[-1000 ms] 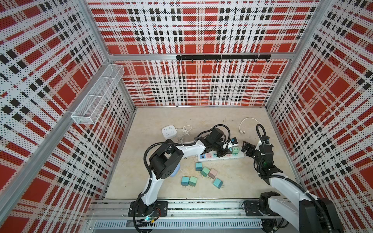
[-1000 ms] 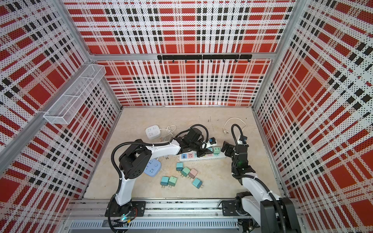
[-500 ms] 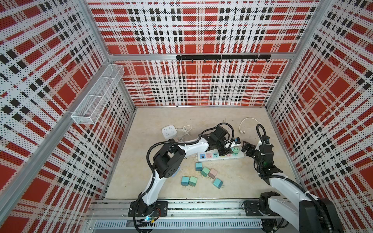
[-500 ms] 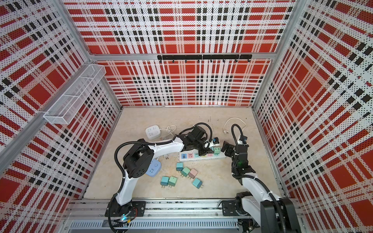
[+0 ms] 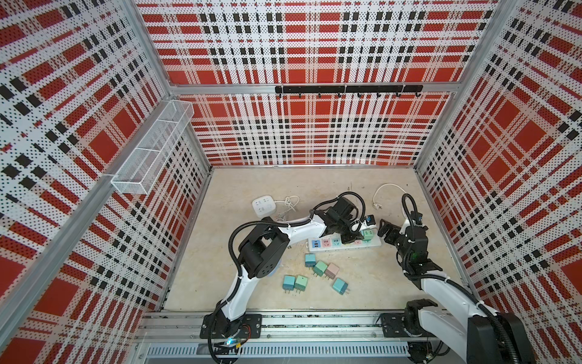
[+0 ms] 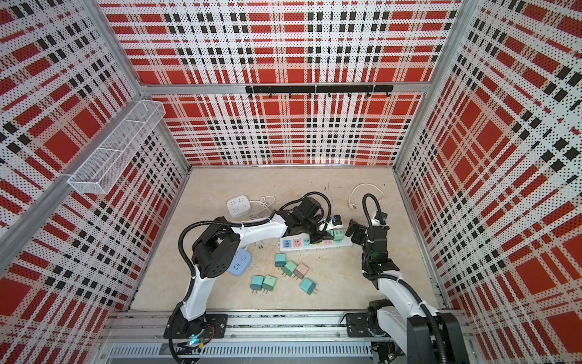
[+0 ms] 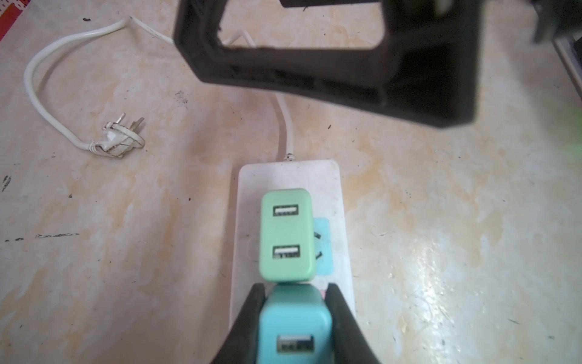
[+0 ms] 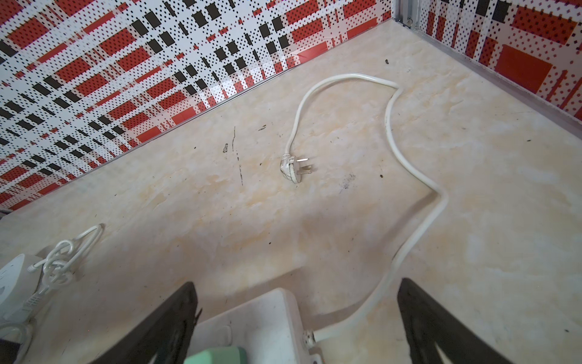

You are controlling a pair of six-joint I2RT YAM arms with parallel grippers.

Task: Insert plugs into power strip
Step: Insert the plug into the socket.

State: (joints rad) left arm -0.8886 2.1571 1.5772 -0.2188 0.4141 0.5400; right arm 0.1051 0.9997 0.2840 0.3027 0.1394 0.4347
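The white power strip (image 5: 376, 242) (image 7: 330, 189) lies mid-floor. A mint plug (image 5: 368, 234) (image 7: 286, 234) sits in the socket nearest its cord end. My left gripper (image 7: 295, 288) (image 5: 352, 236) is shut on a teal plug (image 7: 294, 324), held over the strip right against the mint one. Its prongs are hidden. My right gripper (image 8: 296, 283) (image 5: 387, 231) is open, its fingers either side of the strip's cord end (image 8: 252, 315) without touching it. Several loose plugs, teal (image 5: 310, 260), mint (image 5: 320, 268) and pink (image 5: 331, 270), lie in front of the strip.
The strip's white cord and wall plug (image 8: 293, 168) loop toward the back right. A white square socket cube (image 5: 264, 206) with knotted cord lies at the back left. A pale blue socket block (image 6: 241, 261) sits under my left arm. A wire basket (image 5: 151, 151) hangs on the left wall.
My left arm has reached a little further right along the strip, carrying the teal plug up to the mint one. The right arm has not moved.
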